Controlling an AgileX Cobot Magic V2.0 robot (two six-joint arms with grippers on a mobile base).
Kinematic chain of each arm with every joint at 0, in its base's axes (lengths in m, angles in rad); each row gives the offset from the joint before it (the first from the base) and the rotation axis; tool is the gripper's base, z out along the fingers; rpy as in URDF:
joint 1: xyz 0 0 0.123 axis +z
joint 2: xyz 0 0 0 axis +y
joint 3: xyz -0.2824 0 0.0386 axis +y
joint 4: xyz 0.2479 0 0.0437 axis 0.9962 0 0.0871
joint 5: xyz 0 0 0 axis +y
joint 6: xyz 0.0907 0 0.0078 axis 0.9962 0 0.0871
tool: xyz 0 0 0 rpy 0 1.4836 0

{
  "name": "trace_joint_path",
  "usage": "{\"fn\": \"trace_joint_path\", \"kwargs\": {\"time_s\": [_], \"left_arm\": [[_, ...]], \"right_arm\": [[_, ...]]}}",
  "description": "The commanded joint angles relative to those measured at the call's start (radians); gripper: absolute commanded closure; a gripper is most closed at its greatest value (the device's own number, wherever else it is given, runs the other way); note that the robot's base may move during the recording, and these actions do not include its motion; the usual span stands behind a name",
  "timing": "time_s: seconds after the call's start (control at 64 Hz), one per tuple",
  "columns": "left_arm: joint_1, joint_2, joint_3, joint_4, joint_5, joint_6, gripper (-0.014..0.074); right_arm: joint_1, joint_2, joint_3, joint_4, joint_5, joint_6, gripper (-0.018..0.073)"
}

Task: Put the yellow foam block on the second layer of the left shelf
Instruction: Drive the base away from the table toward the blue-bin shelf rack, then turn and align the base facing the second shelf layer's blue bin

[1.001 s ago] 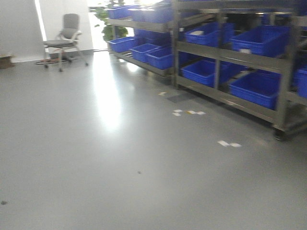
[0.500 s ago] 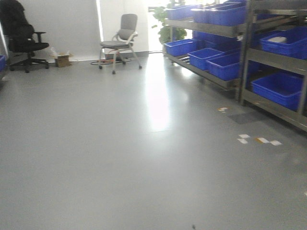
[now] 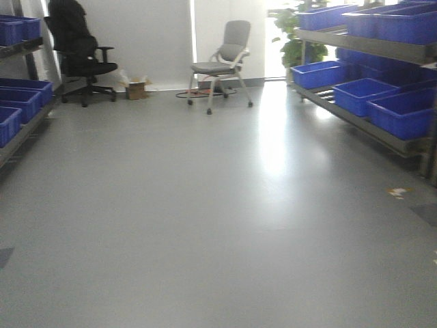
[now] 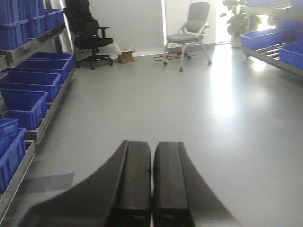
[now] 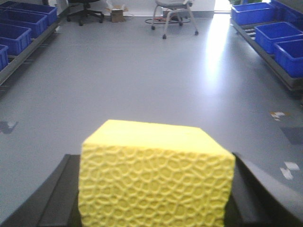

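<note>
With the yellow foam block point(image 5: 156, 175) pinched in the right pincer point(image 5: 158, 194), the left pincer point(image 4: 152, 184) pressed together empty, and the left shelf point(image 4: 33, 43) well apart at the floor point(image 3: 205, 225)'s left edge: risk of soft foam slipping loose under driving jolts.

Thing: yellow foam block point(image 5: 156, 175)
Colour: bright yellow, matte
Surface: front face shows a net-like cell pattern; top face looks smoother
Shape: boxy, with rounded edges
Pose: level, top face up
Place: pressed between the two dark fingers of the right gripper point(image 5: 158, 203), one on each side
</note>
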Motion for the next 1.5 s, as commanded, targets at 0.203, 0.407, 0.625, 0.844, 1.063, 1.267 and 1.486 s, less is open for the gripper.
{"fn": "trace_joint_path", "kwargs": {"time_s": [0.203,0.407,0.625,0.844,1.063,1.267,1.486], "left_arm": [[-0.004,-0.014,0.026,0.001,-0.085,-0.004,0.046],[-0.004,-0.014,0.026,0.001,-0.085,-0.004,0.046],[-0.004,-0.014,0.026,0.001,-0.085,-0.004,0.046],[-0.004,-0.014,0.026,0.001,-0.085,-0.004,0.0459],[-0.004,-0.014,0.026,0.001,-0.085,-0.004,0.046],[-0.004,-0.014,0.026,0.001,-0.085,-0.004,0.046],[-0.004,-0.014,0.026,0.001,-0.085,-0.004,0.046]], "right_arm": [[-0.004,0.015,-0.027,-0.012,-0.086,-0.008,0.03],[-0.004,0.015,-0.027,-0.012,-0.086,-0.008,0.03],[-0.004,0.015,-0.027,-0.012,-0.086,-0.008,0.03],[-0.004,0.015,-0.027,-0.012,-0.087,-0.008,0.03],[-0.004,0.015,-0.027,-0.012,-0.087,-0.008,0.03],[-0.004,0.015,-0.027,-0.012,-0.087,-0.008,0.03],[-0.004,0.015,-0.027,-0.012,-0.087,-0.008,0.03]]}}
